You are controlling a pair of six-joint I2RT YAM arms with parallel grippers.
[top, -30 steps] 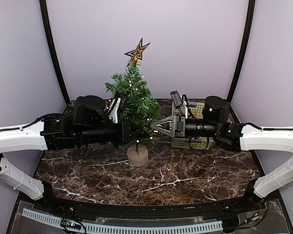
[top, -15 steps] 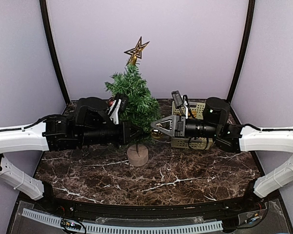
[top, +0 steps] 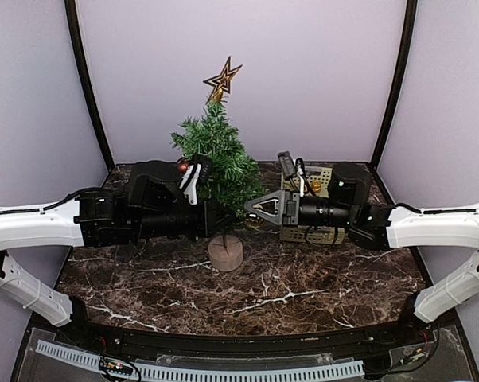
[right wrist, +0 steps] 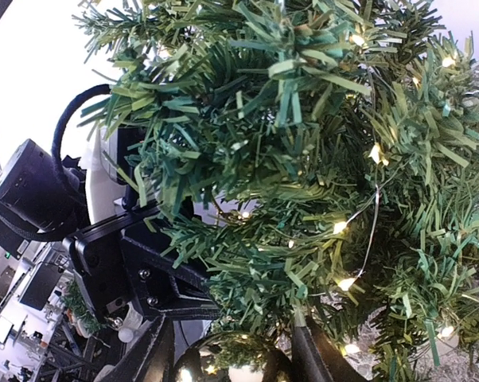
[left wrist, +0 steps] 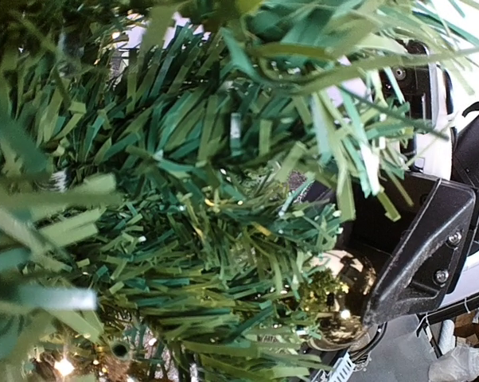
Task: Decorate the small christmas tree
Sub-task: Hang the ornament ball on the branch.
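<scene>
The small christmas tree [top: 216, 155] stands mid-table on a round tan stump [top: 225, 253], with a gold star [top: 223, 79] on top and tiny lit lights among its needles [right wrist: 343, 231]. My right gripper [top: 252, 208] reaches into its right side, shut on a shiny gold bauble [right wrist: 231, 368] held between the two black fingers [right wrist: 309, 350]. The same bauble [left wrist: 344, 306] shows against the needles in the left wrist view. My left gripper [top: 226, 216] is pushed into the tree's left side at the same height. Its fingertips are buried in the branches.
A tan perforated basket [top: 322, 175] sits behind the right arm at the back right. A small reddish ball [top: 181, 166] hangs at the tree's left edge above the left arm. Curved purple walls close in the back and sides.
My right arm has slid a little left, bringing the bauble deeper into the tree. The left arm has edged right. The branches have shifted slightly.
</scene>
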